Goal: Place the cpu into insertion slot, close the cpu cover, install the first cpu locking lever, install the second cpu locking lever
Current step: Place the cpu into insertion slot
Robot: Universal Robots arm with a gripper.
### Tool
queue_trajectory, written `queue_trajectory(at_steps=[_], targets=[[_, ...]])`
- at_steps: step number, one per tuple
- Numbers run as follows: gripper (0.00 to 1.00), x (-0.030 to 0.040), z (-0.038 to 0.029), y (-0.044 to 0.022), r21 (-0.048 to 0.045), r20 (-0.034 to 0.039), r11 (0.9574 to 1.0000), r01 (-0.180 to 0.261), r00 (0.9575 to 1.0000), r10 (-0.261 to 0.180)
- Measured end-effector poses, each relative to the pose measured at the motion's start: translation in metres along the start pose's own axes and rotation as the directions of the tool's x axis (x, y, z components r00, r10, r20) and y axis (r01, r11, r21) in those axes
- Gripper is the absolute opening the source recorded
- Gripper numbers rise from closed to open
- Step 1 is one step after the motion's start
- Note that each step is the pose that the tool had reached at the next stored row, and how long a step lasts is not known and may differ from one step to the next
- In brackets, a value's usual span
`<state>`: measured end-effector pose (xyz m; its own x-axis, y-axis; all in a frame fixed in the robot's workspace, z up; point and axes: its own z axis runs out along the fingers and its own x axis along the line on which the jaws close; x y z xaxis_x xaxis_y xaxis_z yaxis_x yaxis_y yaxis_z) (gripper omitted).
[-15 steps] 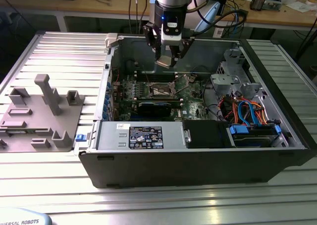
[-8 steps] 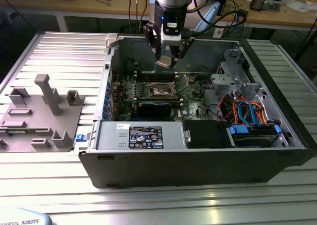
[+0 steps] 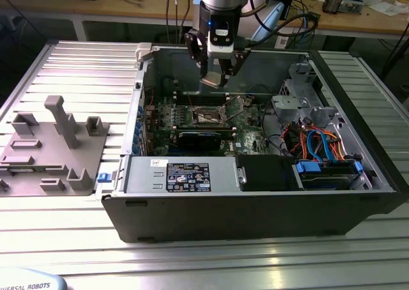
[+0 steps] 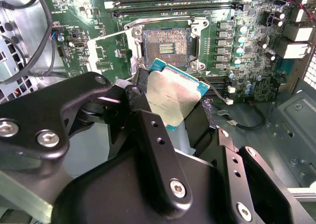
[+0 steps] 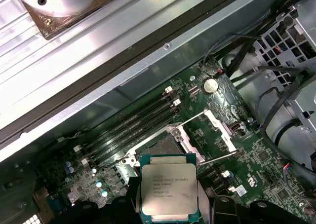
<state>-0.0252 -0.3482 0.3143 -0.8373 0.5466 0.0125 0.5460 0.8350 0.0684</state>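
The cpu [image 4: 173,98] is a flat square chip with a dull silver top and a green edge, and my gripper [image 3: 216,79] is shut on it by two opposite sides. In the exterior view it hangs inside the open computer case, above the green board. The insertion slot [image 4: 167,47] lies just beyond the chip, bare, with its dark centre showing. In the first wrist view the cpu [image 5: 169,192] sits beside the insertion slot [image 5: 160,147], not over it. The cpu cover [image 5: 220,128] stands swung open at the socket's side, also seen as a bright frame [image 4: 106,56].
Long black memory slots [image 5: 133,125] run beside the socket. A silver-grey power supply box [image 3: 192,175] fills the case's near side, with a drive cage and bundled cables [image 3: 319,143] at the exterior view's right. A grey fixture [image 3: 57,143] rests on the ribbed table outside the case.
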Motion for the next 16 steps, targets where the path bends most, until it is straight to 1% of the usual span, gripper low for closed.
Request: queue_trajectory(at_steps=[16], targets=[[0.54, 0.0, 0.0007, 0.0, -0.0002, 0.0005, 1.0, -0.008, 1.0, 0.008]])
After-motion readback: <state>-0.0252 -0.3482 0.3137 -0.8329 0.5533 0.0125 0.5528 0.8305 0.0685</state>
